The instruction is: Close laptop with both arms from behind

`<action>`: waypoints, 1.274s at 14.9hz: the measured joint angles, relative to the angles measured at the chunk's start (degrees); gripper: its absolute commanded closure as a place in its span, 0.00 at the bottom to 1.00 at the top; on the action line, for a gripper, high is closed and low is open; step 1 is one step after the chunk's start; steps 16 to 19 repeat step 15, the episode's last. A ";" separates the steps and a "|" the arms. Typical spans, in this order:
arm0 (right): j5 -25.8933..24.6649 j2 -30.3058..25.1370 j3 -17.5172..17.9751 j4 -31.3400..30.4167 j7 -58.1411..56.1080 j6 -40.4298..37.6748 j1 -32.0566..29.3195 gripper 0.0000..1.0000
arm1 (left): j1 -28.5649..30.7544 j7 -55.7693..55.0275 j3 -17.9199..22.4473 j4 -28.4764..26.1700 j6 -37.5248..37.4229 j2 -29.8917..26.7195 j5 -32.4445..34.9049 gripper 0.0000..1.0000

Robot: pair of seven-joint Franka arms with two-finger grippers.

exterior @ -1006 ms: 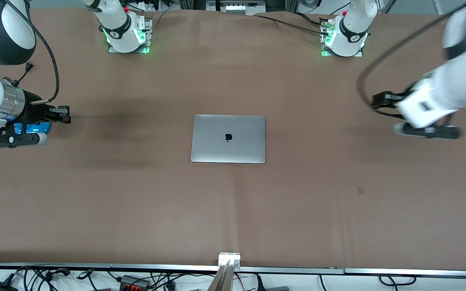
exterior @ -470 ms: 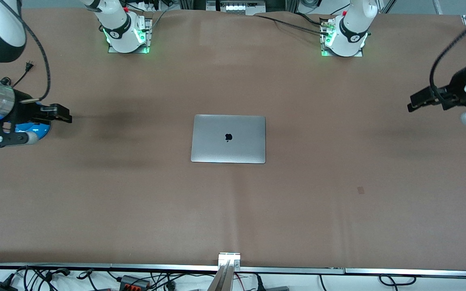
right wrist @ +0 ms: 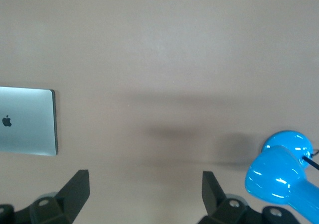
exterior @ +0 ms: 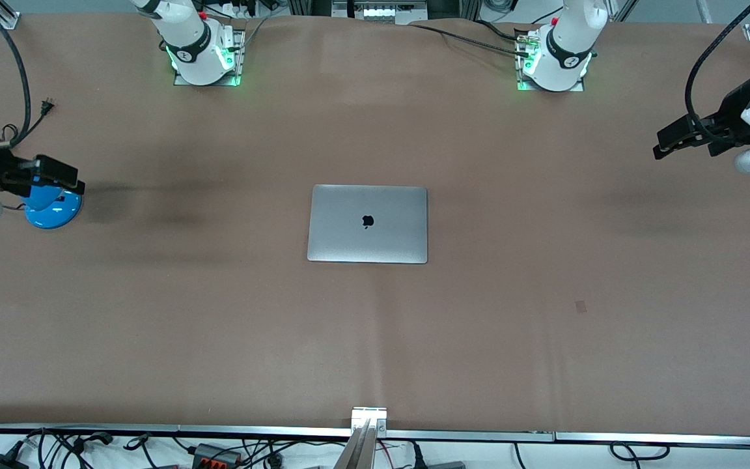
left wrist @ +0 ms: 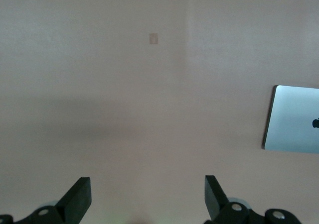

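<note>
The silver-grey laptop (exterior: 367,223) lies shut and flat in the middle of the brown table, its lid with the black apple logo facing up. It also shows in the left wrist view (left wrist: 293,126) and in the right wrist view (right wrist: 27,121). My left gripper (exterior: 668,142) is open and empty, up in the air over the left arm's end of the table. My right gripper (exterior: 66,177) is open and empty, up over the blue lamp at the right arm's end. Both are well away from the laptop.
A blue desk lamp (exterior: 53,207) stands at the right arm's end of the table and shows in the right wrist view (right wrist: 281,169). The two arm bases (exterior: 202,55) (exterior: 554,58) stand along the table's top edge. A small mark (exterior: 581,306) lies on the cloth.
Both arms have drawn outward from the laptop toward their ends of the table. The laptop has not moved and stays shut.
</note>
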 measured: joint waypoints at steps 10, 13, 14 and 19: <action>-2.39 -4.59 2.55 -6.71 0.01 3.71 -2.49 0.00 | -0.16 0.00 -0.04 -0.12 0.68 0.00 2.06 0.00; -2.40 -4.59 2.55 -6.72 0.01 3.78 -2.53 0.00 | -0.16 0.02 -0.05 -0.12 0.74 0.00 2.07 0.00; -2.40 -4.59 2.55 -6.72 0.01 3.80 -2.53 0.00 | -0.16 0.02 -0.05 -0.12 0.78 0.00 2.07 0.00; -2.41 -4.59 2.55 -6.72 0.01 3.82 -2.53 0.00 | -0.18 0.02 -0.06 -0.12 0.79 0.00 2.07 0.00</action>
